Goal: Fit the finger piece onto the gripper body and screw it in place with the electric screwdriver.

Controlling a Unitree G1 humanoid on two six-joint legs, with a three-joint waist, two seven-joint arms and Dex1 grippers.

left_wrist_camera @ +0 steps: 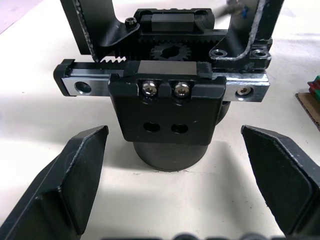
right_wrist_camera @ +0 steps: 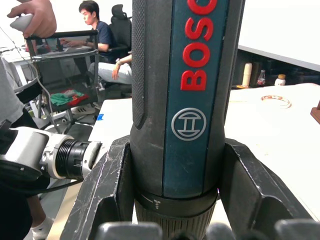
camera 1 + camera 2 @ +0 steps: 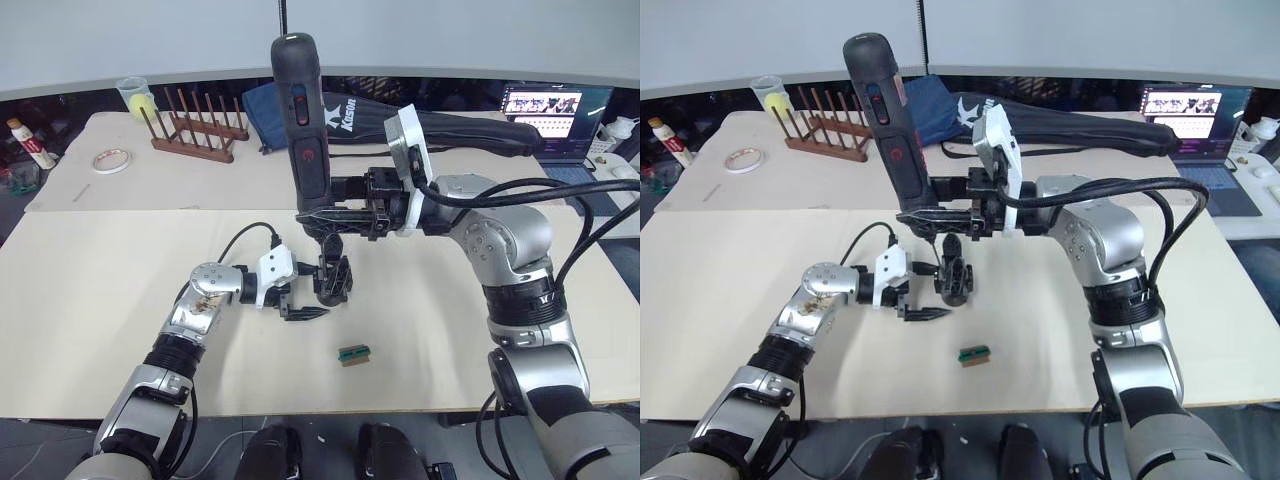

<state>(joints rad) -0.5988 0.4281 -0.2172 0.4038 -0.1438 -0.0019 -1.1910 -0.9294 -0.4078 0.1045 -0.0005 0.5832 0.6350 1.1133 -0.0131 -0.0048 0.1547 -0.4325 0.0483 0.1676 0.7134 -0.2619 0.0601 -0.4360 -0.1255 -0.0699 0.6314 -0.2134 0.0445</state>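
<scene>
The gripper body (image 3: pixel 334 278) is stood upright on the cream table (image 3: pixel 90 290), with its rounded base down; in the left wrist view its toothed rack, central gear and a black block fastened by two silver screws are seen facing the camera. The finger piece is not made out as a separate loose part. The electric screwdriver (image 3: pixel 304 135) is held upright directly above the gripper body, its lower end brought down to the body's top; whether the bit touches cannot be told. The screwdriver's barrel is clamped between the two black fingers (image 2: pixel 107 192) of the right gripper (image 3: pixel 335 215), which is reached in from the body's right side. The left gripper (image 3: pixel 300 305) is set low on the table just to the left of the gripper body, its fingers (image 1: pixel 70 185) spread wide on either side of the body's base and apart from it, nothing being held. A small green-and-brown block (image 3: pixel 354 353) is seen on the table near the gripper body, toward the robot. Well beyond the body, a wooden peg rack (image 3: pixel 195 128), a roll of tape (image 3: pixel 111 160) and a long black zipped bag (image 3: pixel 470 130) are laid out, with a laptop (image 3: pixel 555 115) farther to the right.
</scene>
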